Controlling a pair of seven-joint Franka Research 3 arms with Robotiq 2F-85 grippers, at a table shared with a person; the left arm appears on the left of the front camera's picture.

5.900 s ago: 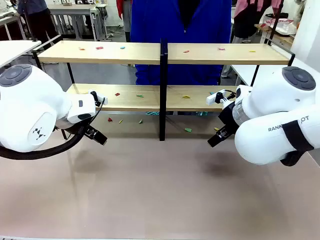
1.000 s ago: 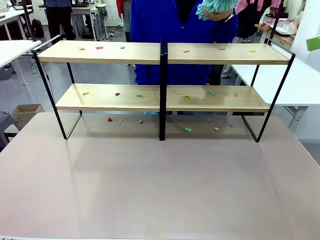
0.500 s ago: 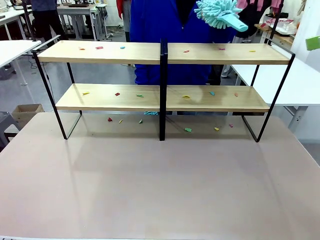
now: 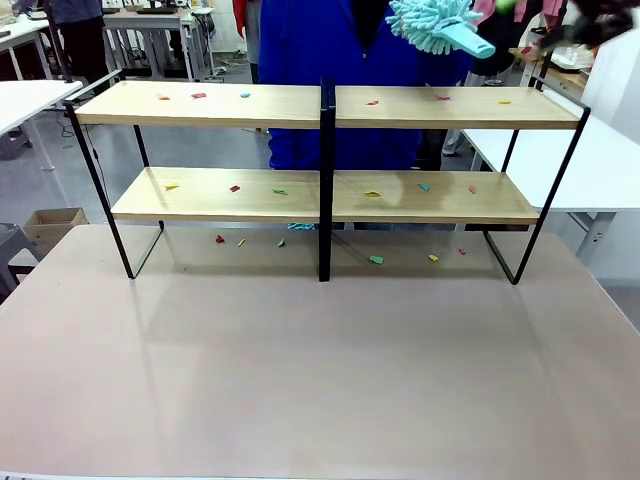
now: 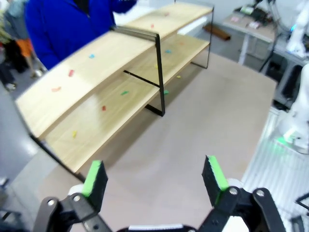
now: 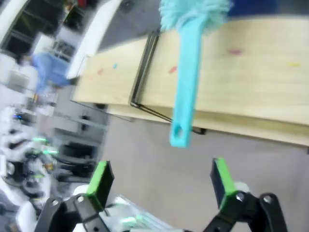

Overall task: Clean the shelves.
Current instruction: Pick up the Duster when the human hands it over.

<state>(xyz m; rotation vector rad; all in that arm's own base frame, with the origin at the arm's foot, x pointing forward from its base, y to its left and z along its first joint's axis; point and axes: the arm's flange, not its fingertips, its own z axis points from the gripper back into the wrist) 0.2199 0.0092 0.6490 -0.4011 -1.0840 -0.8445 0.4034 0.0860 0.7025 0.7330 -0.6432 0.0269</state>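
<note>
I am holding my right gripper [image 6: 161, 182] wide open and empty toward the duster [image 6: 187, 82] that a person [image 4: 300, 40] is offering handle-first, probably as a handover, above the shelves [image 4: 327, 190] at the table's [image 4: 300, 380] far side, my left gripper [image 5: 154, 176] likewise gaping empty.
</note>
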